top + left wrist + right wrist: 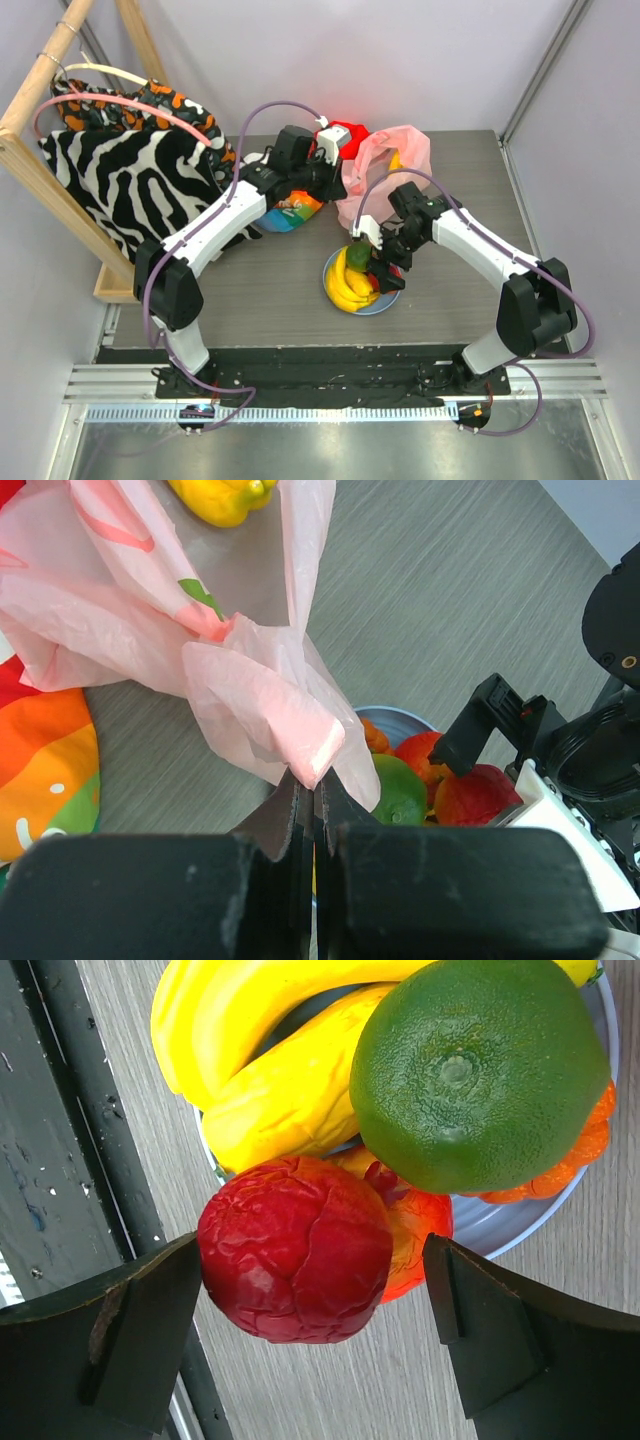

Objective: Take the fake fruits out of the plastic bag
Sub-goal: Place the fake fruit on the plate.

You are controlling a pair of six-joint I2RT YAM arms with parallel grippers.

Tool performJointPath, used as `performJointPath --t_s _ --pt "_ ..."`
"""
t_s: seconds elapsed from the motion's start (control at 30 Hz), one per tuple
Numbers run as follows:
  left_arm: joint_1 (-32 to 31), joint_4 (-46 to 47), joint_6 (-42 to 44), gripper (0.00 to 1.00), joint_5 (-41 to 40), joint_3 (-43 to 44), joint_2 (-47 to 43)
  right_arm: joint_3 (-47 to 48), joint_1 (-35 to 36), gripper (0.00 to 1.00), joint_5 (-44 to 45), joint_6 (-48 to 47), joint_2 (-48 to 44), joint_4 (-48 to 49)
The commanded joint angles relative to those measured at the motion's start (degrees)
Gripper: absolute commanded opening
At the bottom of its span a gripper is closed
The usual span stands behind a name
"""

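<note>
Wrist views alone show left hand pinching plastic bag, right hand wide around red fruit.

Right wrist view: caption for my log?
Open right gripper straddles red fruit at edge of plate, beside bananas and green fruit.

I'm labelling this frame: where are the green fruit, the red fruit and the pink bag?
green fruit (472,1070), right wrist view, dimpled top
red fruit (295,1250), right wrist view, wrinkled middle
pink bag (265,695), left wrist view, bunched fold
</note>
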Motion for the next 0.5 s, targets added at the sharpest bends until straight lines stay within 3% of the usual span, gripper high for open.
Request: performJointPath --t_s 0.0,0.4,0.47 --pt "-0.09 1.52 -0.12 0.00 1.55 0.71 -0.92 -0.06 0.41 1.00 0.29 -0.17 -1.53 0.90" --pt "-0.09 1.61 -0.56 0.00 2.26 0.36 -0.83 -0.06 0.41 1.00 3.72 -0.17 -3.81 0.72" --pt "-0.09 1.61 -0.48 0.00 2.26 0.36 -0.92 0.38 0.32 0.93 3.37 -0.34 -4.07 0.20"
